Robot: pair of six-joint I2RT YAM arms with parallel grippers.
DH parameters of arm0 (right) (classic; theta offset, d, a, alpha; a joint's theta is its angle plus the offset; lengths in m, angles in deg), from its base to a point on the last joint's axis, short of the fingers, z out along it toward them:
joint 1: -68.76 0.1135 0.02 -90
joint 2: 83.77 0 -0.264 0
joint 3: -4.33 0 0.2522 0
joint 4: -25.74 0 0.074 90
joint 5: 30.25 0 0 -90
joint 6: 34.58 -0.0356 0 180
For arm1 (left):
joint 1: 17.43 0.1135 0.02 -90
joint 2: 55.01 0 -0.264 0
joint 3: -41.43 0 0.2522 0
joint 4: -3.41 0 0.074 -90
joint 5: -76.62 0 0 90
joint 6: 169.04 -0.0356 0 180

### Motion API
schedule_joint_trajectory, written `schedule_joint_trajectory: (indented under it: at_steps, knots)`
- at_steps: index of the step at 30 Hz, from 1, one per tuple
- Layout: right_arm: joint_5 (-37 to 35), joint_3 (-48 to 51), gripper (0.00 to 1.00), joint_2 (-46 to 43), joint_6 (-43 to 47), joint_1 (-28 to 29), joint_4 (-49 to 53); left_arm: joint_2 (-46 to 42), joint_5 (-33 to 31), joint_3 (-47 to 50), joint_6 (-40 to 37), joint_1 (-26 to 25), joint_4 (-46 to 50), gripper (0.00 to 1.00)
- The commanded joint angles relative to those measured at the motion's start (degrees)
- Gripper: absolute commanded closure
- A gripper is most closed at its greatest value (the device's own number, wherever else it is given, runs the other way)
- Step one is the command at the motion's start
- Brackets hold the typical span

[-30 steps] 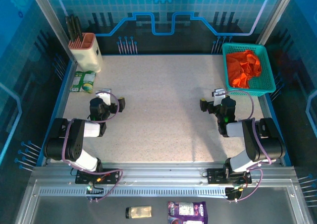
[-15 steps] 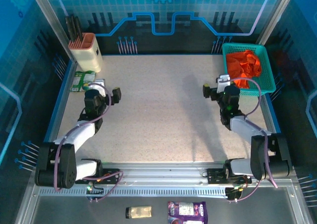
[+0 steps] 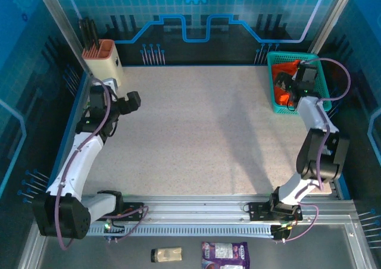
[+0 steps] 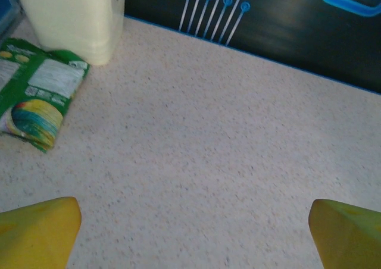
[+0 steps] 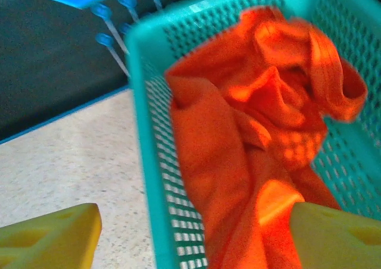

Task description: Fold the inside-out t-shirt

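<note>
Orange t-shirt [image 5: 238, 120] now lies under the open right gripper [image 5: 190, 227], moved over the basket [image 5: 156, 138]; left gripper [image 4: 193, 233] open.

Cool, blue-tinged light falls evenly from above on the pale table [image 3: 196, 132], where the arms cast only faint, soft shadows; the left wrist view is fairly sharp, though its near yellow fingertips [image 4: 38, 230] look soft; the right wrist view is smeared, with bright patches glowing on the orange t-shirt [image 5: 238, 132].

A speckled beige table [image 3: 196, 132] is sitting mid-frame, and blue circuit-patterned walls [image 3: 238, 7] are glowing softly along the top and sides.
</note>
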Motion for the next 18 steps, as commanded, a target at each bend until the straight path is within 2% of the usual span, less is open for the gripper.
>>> schedule_joint_trajectory:
  at_steps: [1,6,10,12,13,18]
  knots:
    - [-1.7,-6.1,0.23,4.8,-3.3,-1.1,13.9,0.6,4.2,-2.8,0.6,-0.2,11.0,0.01]
    - [-4.4,-9.0,0.37,8.2,-2.8,-1.2,17.1,0.2,5.6,-4.2,-0.5,-0.2,15.4,0.01]
    - [-3.9,-9.2,0.7,8.1,-2.6,-1.2,16.8,-0.8,7.1,-3.8,-0.8,-0.2,15.6,0.01]
    - [-4.6,-9.9,0.91,6.8,-2.5,-0.9,17.3,-0.7,8.0,-4.4,-0.8,-0.2,15.6,0.01]
    - [-5.1,-10.0,0.99,5.8,-2.3,-0.7,17.4,-0.6,8.6,-4.7,-0.7,-0.2,15.6,0.01]
    - [-7.1,-10.9,1.0,-2.6,-1.6,2.6,19.6,0.0,12.7,-5.7,0.9,-0.2,12.9,0.01]
